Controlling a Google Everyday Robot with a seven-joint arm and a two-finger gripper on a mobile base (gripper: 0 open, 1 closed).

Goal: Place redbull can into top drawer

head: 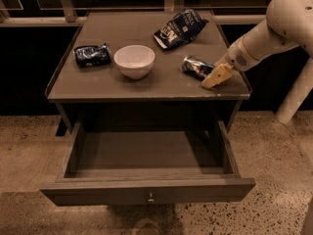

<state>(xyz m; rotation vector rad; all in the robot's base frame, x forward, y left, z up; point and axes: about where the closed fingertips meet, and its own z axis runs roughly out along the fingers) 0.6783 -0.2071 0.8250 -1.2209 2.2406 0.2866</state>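
Nearest is the top drawer [98,192], pulled well out toward the near side of the table, with its small round knob [150,198] at the middle of the front panel. It hangs over a speckled stone floor [29,146].

Above and behind the drawer is the flat top of the table [98,86], which has a low raised rim along its left and right edges.

At the near right corner of the top sits the gripper [217,76], a pale yellow piece angled down and left, low over the surface. Whether it is released or clenched cannot be told from here. It is just beside the redbull can [197,66], which lies on its side on the table, right of centre. The gripper is at the can's right end, and I cannot tell if they touch. The white arm [266,33] reaches in from the far right.

Left of the can, near the middle of the top, stands a white bowl [134,61], upright. Further left, close to the left rim, lies a flat dark-blue snack packet [91,55].

Farthest back, right of centre, a blue-and-white chip bag [179,28] lies flat.
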